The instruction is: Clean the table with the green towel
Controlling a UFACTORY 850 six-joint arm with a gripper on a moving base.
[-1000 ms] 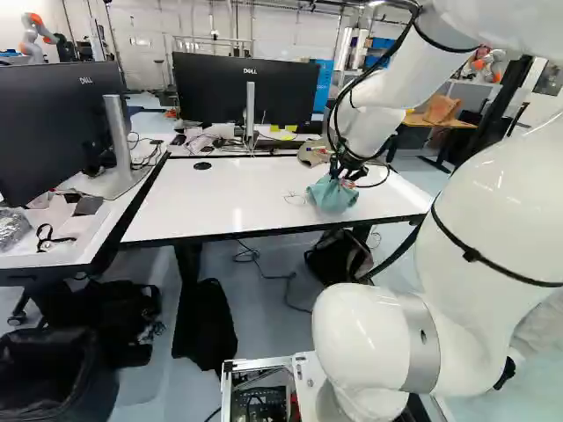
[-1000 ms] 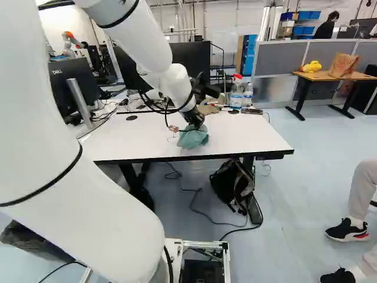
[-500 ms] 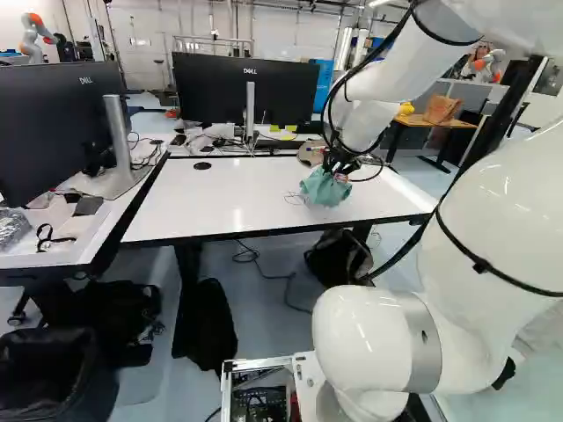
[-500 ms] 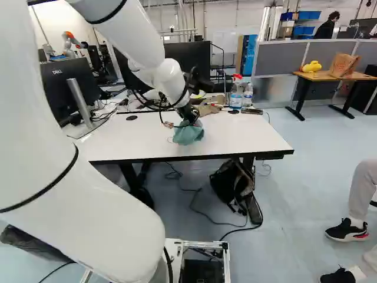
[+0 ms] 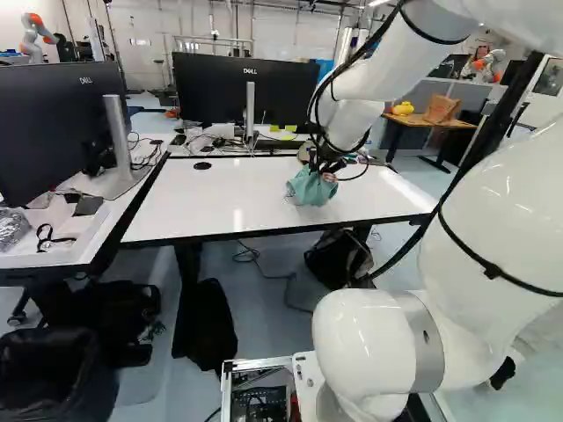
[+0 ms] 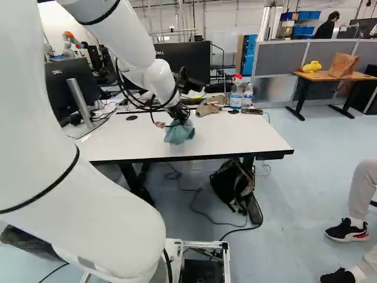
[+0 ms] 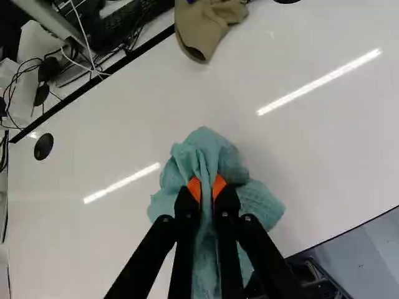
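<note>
"Gripping anything, those jaws?"

"Yes, the green towel (image 7: 209, 156), bunched between both orange pads (image 7: 194, 188)."

"Where's it sitting?"

"On the white surface (image 7: 324, 156), nearer its front than its back; a spray bottle (image 6: 237, 96) stands farther back."

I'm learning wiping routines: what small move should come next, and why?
Probably slide the towel across the tabletop toward the round black disc: the pincer is closed on the towel, which appears to touch the surface, and bare tabletop lies between.
</note>
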